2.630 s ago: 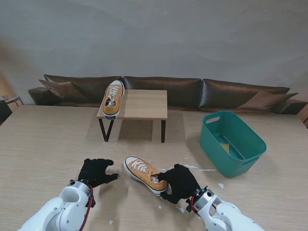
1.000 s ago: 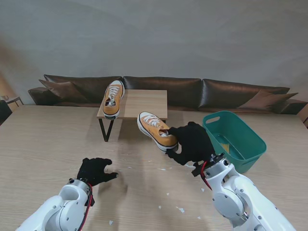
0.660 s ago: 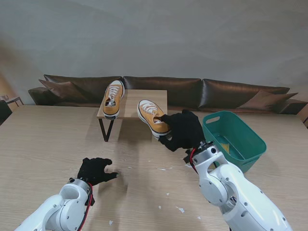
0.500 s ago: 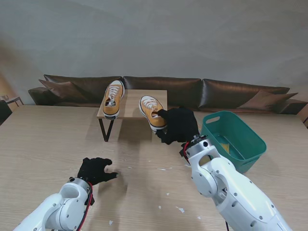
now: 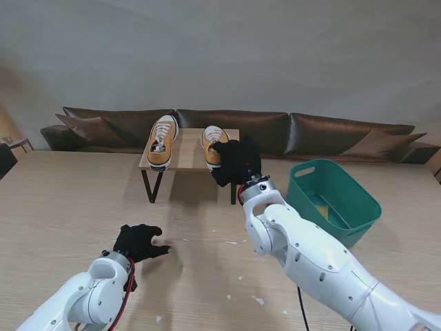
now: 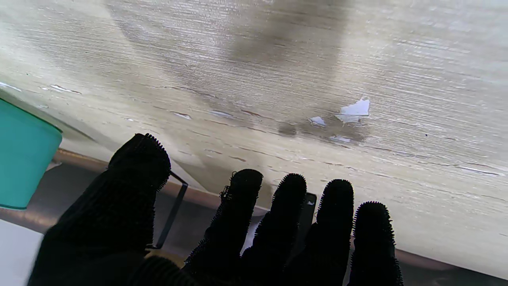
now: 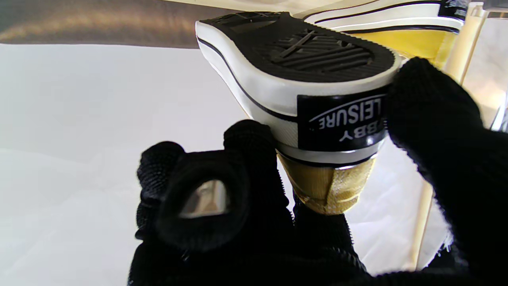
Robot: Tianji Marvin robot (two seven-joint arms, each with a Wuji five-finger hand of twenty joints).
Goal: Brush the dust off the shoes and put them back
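Note:
My right hand (image 5: 236, 163) is shut on the heel of a yellow sneaker (image 5: 211, 142), holding it over the small wooden stand (image 5: 196, 157). Whether its sole touches the board I cannot tell. In the right wrist view my fingers (image 7: 436, 131) clamp the yellow sneaker's heel (image 7: 317, 103), black sole and white rim showing. A second yellow sneaker (image 5: 162, 141) rests on the stand's left side. My left hand (image 5: 137, 242) lies open and palm-down on the table nearer to me, its fingers (image 6: 289, 222) spread and holding nothing.
A green plastic bin (image 5: 332, 203) stands on the table at the right, also seen as the green bin (image 6: 24, 159) in the left wrist view. White scraps (image 6: 355, 111) and white scraps (image 5: 258, 301) litter the tabletop. A brown sofa (image 5: 324, 134) runs along the far edge.
My right hand lifted the sneaker from the table near me and carried it away and leftward to the stand, beside the other shoe. The left hand stayed put.

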